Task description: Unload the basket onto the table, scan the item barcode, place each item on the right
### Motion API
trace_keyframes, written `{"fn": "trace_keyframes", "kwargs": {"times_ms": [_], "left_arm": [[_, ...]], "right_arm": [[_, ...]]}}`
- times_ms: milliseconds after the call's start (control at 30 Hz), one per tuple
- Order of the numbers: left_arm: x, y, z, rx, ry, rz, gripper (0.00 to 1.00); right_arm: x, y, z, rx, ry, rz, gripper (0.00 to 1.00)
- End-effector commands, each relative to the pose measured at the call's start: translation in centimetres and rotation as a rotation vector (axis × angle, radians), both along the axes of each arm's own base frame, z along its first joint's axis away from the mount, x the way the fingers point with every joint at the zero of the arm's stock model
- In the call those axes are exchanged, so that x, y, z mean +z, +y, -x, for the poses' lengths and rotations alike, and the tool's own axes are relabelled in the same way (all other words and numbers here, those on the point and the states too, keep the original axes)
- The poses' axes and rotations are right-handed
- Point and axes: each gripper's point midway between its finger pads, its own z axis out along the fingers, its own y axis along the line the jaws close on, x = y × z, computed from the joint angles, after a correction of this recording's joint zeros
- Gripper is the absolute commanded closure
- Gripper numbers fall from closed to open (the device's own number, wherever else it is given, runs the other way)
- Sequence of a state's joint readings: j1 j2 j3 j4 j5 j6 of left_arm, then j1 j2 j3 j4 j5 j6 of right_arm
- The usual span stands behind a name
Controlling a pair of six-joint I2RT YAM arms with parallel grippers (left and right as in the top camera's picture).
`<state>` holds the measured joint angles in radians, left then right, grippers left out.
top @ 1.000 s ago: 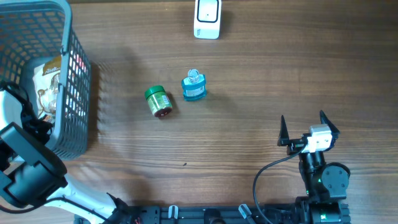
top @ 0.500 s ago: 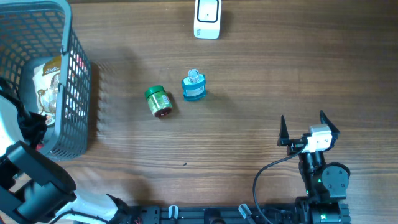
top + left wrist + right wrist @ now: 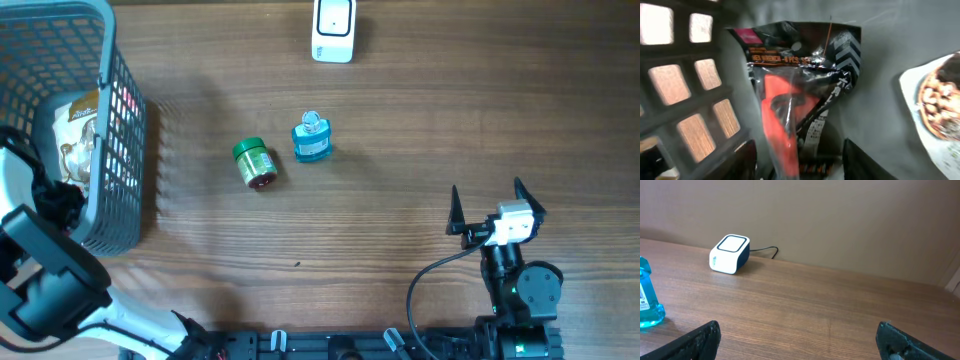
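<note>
Two arms work at a wooden table. From overhead, the left arm comes up from the near left corner and dips into a grey mesh basket at the table's left edge, its end out of sight among the contents. A snack packet lies in the basket beyond it. Out on the open table a green jar lies on its side just beside a blue bottle, and the white scanner sits at the far edge, well apart from the basket. The right gripper rests near the front right, jaws spread wide with nothing between them.

Looking from the left wrist, a black hex wrench packet with an orange tool inside lies on the basket floor, close to the mesh wall. The left gripper hangs over its near end with the fingers parted, one on each side of the packet's lower edge. I cannot tell whether either pad touches it. The snack packet's corner shows at the right.

From the right wrist, both fingertips stand far apart at the lower corners over bare wood, the scanner ahead to the left, its cable trailing behind it.
</note>
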<state>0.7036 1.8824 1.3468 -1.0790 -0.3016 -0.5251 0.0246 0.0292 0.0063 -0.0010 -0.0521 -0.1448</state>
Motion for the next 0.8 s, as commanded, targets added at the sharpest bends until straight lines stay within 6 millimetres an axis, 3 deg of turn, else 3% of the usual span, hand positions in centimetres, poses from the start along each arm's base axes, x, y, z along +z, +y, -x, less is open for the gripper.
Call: {"fn": "trace_keyframes", "kwargs": {"times_ms": [0, 67, 200, 333, 433, 467, 500, 533, 767], "left_arm": [[-1.0, 0.2, 0.9, 0.010, 0.045, 0.002, 0.51], [-1.1, 0.2, 1.0, 0.012, 0.054, -0.002, 0.55], [-2.0, 0.0, 1.6, 0.011, 0.069, -0.003, 0.77], [-3.7, -0.9, 2.7, 0.010, 0.087, 0.011, 0.76], [-4.4, -1.2, 3.0, 0.010, 0.089, 0.013, 0.70], [-4.5, -1.2, 3.0, 0.010, 0.090, 0.014, 0.76], [-4.4, -1.2, 3.0, 0.010, 0.090, 0.015, 0.91], [-4.5, -1.3, 3.1, 0.010, 0.091, 0.015, 0.96], [-4.5, -1.4, 3.2, 0.010, 0.095, 0.019, 0.96]], "right_arm": [[0.0, 0.3, 0.0, 0.018, -0.003, 0.011, 0.00], [0.0, 0.3, 0.0, 0.018, -0.003, 0.012, 0.00], [0.0, 0.3, 0.0, 0.018, -0.003, 0.012, 0.00], [0.0, 0.3, 0.0, 0.018, -0.003, 0.012, 0.00], [0.0, 0.3, 0.0, 0.018, -0.003, 0.012, 0.00], [0.0, 0.3, 0.0, 0.018, -0.003, 0.012, 0.00], [0.0, 0.3, 0.0, 0.018, -0.003, 0.012, 0.00], [0.0, 0.3, 0.0, 0.018, -0.003, 0.012, 0.00], [0.0, 0.3, 0.0, 0.018, -0.003, 0.012, 0.00]]}}
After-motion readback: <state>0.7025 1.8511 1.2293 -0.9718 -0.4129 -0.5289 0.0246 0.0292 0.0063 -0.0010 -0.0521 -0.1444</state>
